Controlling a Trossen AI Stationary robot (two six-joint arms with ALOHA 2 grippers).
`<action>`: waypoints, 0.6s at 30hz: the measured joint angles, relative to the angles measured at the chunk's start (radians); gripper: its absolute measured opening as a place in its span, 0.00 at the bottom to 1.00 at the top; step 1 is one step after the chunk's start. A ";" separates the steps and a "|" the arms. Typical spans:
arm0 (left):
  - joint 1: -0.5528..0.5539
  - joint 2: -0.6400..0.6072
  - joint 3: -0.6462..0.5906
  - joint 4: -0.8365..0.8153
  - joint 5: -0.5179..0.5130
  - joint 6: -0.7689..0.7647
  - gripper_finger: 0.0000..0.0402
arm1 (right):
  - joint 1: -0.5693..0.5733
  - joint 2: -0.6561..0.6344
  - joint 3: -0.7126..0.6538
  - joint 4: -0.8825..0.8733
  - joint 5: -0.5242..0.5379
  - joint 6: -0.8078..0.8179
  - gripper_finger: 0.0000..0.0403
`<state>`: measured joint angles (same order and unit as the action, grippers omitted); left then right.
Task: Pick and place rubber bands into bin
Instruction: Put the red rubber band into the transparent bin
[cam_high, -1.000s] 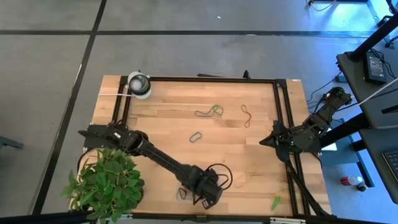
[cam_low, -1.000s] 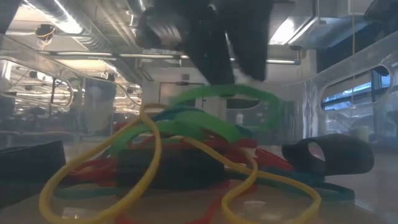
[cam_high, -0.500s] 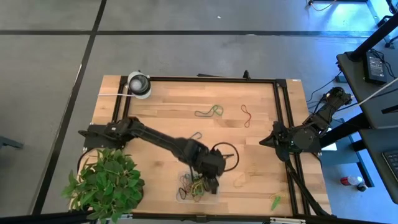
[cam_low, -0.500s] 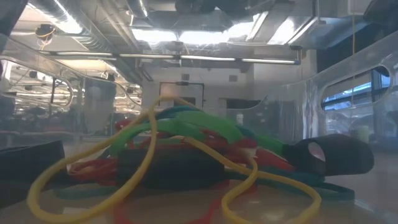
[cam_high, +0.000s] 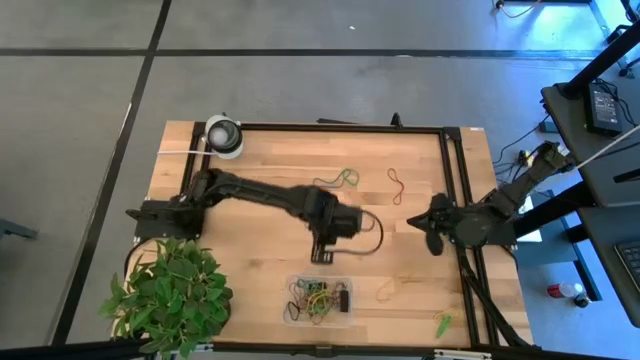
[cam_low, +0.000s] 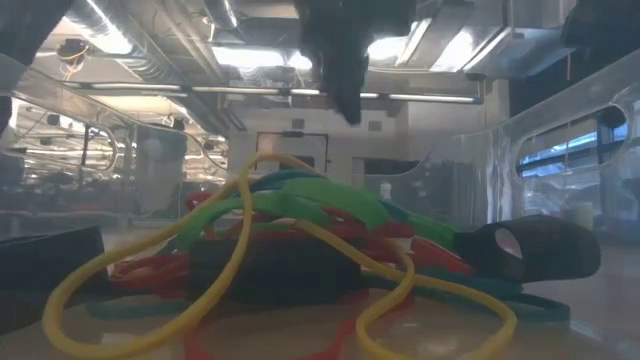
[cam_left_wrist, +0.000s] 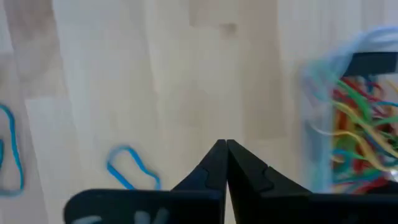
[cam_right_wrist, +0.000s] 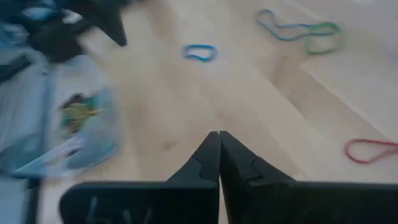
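A: We are seeing the bin (cam_left_wrist: 323, 118) blurring in the left wrist view, its far side cut off by the edge.

B: We are also losing it to smear in the right wrist view. In the low view, the rubber bands (cam_low: 290, 250) are hiding the table behind them.

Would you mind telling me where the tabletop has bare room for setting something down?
The widest bare wood lies between the left hand and the right hand, down to the yellow band. Another patch lies between the round white-and-grey object and the green and blue bands. It is crowded around the left hand and the bin.
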<state>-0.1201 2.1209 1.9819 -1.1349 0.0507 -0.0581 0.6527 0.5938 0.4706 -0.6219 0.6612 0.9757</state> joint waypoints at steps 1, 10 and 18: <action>0.026 -0.015 -0.047 0.038 0.025 0.022 0.00 | -0.018 0.038 0.000 0.007 -0.001 0.022 0.00; 0.232 -0.285 -0.554 0.395 0.107 0.058 0.00 | -0.215 0.316 0.021 0.020 -0.010 0.290 0.00; 0.356 -0.585 -0.902 0.619 0.091 -0.003 0.00 | -0.502 0.535 0.167 -0.204 -0.081 0.377 0.00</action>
<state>0.2358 1.5357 1.0803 -0.5160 0.1421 -0.0607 0.1507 1.1290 0.6379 -0.8262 0.5804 1.3526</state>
